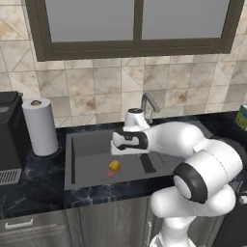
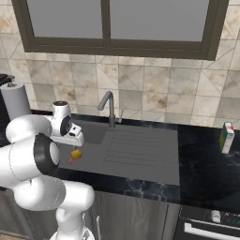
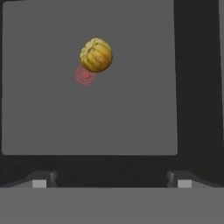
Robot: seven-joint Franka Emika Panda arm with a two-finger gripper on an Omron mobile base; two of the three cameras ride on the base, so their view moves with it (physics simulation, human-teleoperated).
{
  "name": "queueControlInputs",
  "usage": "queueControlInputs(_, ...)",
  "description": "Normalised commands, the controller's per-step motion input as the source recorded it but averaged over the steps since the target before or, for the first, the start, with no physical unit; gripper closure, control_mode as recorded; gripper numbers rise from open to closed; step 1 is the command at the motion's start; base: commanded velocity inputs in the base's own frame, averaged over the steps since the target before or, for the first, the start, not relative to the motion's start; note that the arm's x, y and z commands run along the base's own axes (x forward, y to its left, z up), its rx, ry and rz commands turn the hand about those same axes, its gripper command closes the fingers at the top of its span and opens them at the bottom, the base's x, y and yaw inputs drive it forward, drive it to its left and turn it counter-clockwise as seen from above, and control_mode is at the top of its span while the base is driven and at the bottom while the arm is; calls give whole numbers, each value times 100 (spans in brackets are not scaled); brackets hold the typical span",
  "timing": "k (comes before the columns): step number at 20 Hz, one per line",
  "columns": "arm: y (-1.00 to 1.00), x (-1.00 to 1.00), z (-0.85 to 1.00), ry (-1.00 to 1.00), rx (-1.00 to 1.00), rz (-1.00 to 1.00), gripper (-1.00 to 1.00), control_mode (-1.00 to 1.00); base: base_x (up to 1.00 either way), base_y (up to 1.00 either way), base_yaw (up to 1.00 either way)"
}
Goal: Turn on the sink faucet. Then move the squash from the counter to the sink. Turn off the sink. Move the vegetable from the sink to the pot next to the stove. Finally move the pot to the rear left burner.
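Fingertips point(image 3: 38, 183) at the near edge of the hand view stand spread wide, holding nothing; gripper point(image 3: 111, 183) hangs above the sink point(image 3: 140, 122). Squash point(image 3: 96, 54) lies on the basin floor well ahead of the fingers, slightly toward the left tip, touching the red drain mark point(image 3: 84, 75). Judged light, firm, ribbed, roundish: may roll. Grip across its middle.

There was one ribbed yellow squash point(image 3: 96, 54), one white paper towel roll point(image 1: 40, 126), one grey metal faucet point(image 2: 108, 108), one green-and-white carton point(image 2: 226, 137).
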Motion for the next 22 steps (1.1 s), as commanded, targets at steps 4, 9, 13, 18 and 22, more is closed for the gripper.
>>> queueControlInputs(4, 13, 43, -37, 0, 0, -4, -100, -100, 0, 0, 0)
queueControlInputs(9, 10, 49, -30, 0, 0, -6, -100, -100, 0, 0, 0)
queueControlInputs(13, 12, 45, -26, 1, 0, -7, -100, -100, 0, 0, 0)
queueControlInputs(18, 10, 29, -27, 1, 0, -7, -100, -100, 0, 0, 0)
queueControlInputs(22, 5, 30, -31, 0, 0, -8, -100, -100, 0, 0, 0)
